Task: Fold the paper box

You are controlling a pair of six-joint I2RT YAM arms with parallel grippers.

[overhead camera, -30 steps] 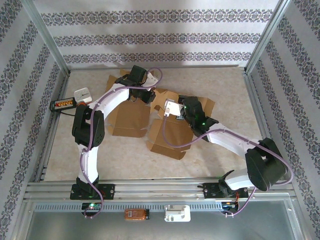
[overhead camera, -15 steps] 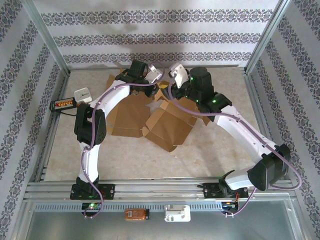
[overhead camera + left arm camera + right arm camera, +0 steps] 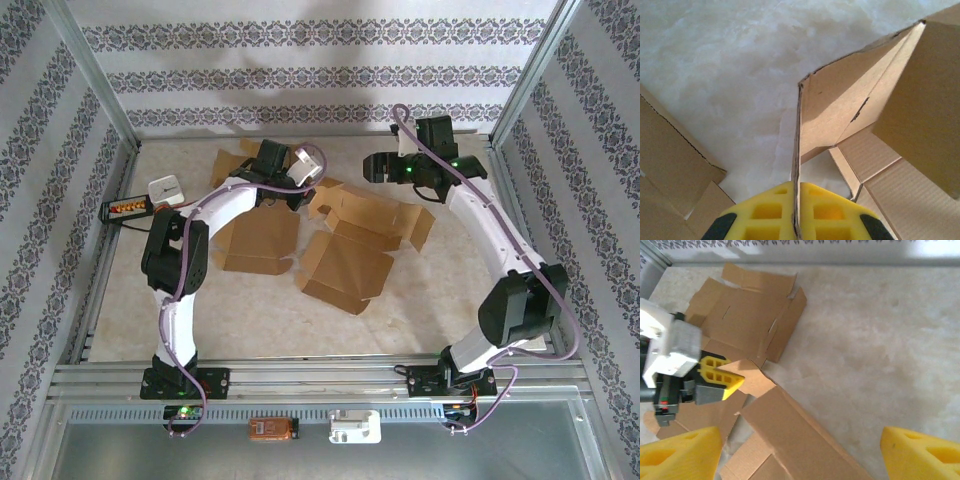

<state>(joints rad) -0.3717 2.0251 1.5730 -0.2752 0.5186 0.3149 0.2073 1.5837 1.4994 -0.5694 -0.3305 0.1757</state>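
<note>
Left claw (image 3: 796,192): yellow fingers pressed together on the thin edge of a cardboard flap (image 3: 835,110), which stands upright between them and runs straight ahead from the fingertips. The flap belongs to the paper box (image 3: 350,262), which is unfolded and lies mostly flat on the table (image 3: 430,300), spreading out ahead of this claw and to its right. More brown panels rise on the right of the fingertips, and one creased panel leans over from that side. Right claw (image 3: 800,460): jaws spread wide, one yellow finger at each lower corner of its wrist view, nothing held between them. It hangs clear above the table with a long panel of the box directly beneath the gap. Ahead of the right claw and to its left sits the left claw, pinching the flap. A second cardboard sheet (image 3: 255,235) lies flat beyond the left claw. A small white device (image 3: 165,188) rests well off to the left claw's side, near the table edge.
</note>
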